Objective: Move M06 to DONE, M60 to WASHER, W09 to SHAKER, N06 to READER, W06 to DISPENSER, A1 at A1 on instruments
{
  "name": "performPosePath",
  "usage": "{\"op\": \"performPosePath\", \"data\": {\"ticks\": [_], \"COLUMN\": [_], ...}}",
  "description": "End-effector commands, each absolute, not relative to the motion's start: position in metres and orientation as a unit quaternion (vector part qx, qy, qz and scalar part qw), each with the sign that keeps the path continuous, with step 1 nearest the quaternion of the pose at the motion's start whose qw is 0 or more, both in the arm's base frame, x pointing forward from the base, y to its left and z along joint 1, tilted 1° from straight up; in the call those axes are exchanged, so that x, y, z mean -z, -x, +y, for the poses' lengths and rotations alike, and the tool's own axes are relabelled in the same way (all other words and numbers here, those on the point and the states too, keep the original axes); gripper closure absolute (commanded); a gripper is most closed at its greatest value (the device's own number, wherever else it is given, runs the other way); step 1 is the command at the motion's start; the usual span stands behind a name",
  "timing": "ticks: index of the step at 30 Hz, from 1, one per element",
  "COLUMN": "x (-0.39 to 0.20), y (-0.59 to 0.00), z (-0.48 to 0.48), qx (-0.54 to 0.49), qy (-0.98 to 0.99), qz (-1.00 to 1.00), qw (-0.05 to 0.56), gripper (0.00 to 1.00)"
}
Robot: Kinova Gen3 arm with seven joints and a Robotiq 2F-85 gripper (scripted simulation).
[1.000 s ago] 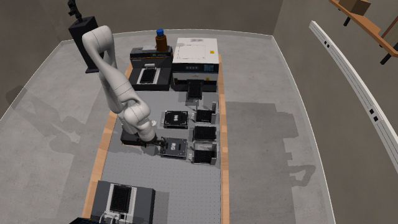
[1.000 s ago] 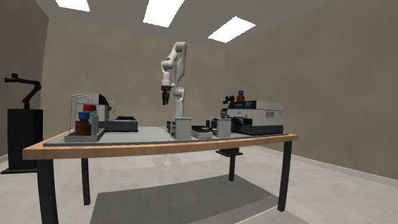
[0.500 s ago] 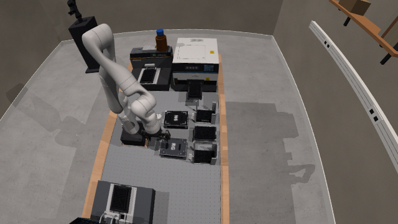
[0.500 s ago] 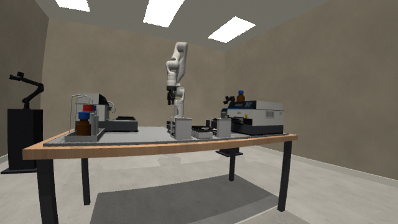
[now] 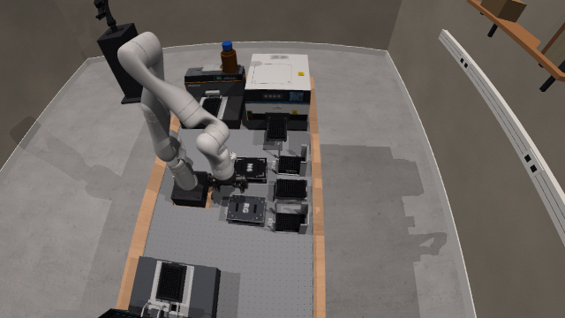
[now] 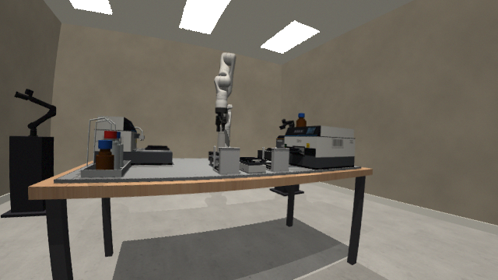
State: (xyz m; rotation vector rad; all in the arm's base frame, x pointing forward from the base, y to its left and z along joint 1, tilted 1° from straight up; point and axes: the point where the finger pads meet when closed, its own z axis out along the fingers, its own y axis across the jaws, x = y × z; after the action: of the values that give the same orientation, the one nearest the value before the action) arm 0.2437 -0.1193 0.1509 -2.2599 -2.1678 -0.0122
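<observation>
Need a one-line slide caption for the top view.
Kinova arm with open, empty gripper hovering between nests N6 and RG, plates waiting at the stations.
</observation>
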Motion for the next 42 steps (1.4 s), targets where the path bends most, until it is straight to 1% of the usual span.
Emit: {"op": "performPosePath", "data": {"ticks": [1, 42], "x": [-0.151, -0.152], "y": [-0.248, -0.3], "z": [-0.112, -0.013], "qx": [0.003, 0.003], "qy": [0.722, 0.722], "qz": [-0.692, -0.692], "qw": [0.004, 0.004], "gripper": [0.0, 0.0]}}
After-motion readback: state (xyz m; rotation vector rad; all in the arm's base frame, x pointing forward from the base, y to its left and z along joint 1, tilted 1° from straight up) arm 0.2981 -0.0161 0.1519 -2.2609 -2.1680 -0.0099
